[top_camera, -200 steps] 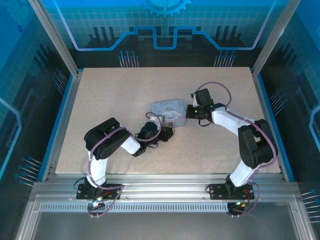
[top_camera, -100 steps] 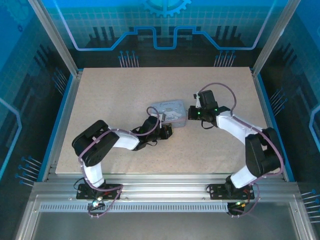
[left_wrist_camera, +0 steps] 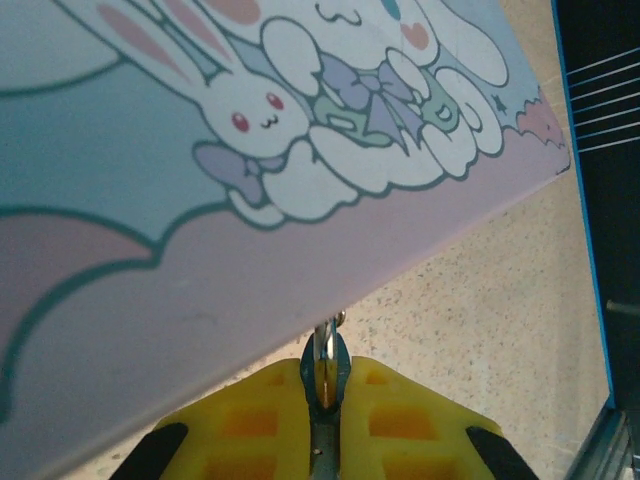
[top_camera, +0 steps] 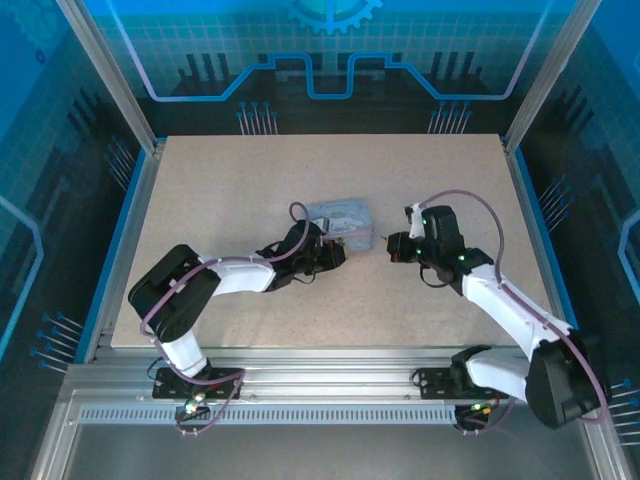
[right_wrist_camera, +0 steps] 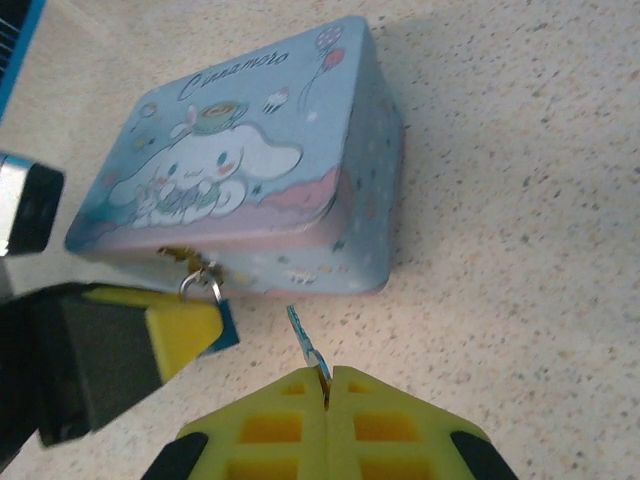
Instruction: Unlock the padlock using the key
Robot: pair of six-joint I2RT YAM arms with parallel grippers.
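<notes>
Right fingers pinch the one key; left fingers clamp the one padlock on the one tin.

Left gripper, arm stretched low, pads pinched on the padlock. Right gripper faces it, well apart, pads closed on the key.

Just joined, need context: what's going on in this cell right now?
Two arms are working on a padlock hanging at the front of a tin. The left gripper is shut on the padlock. The right gripper is shut on the key, whose tip points toward the tin but sits apart from the padlock. The key is not yet inserted.
</notes>
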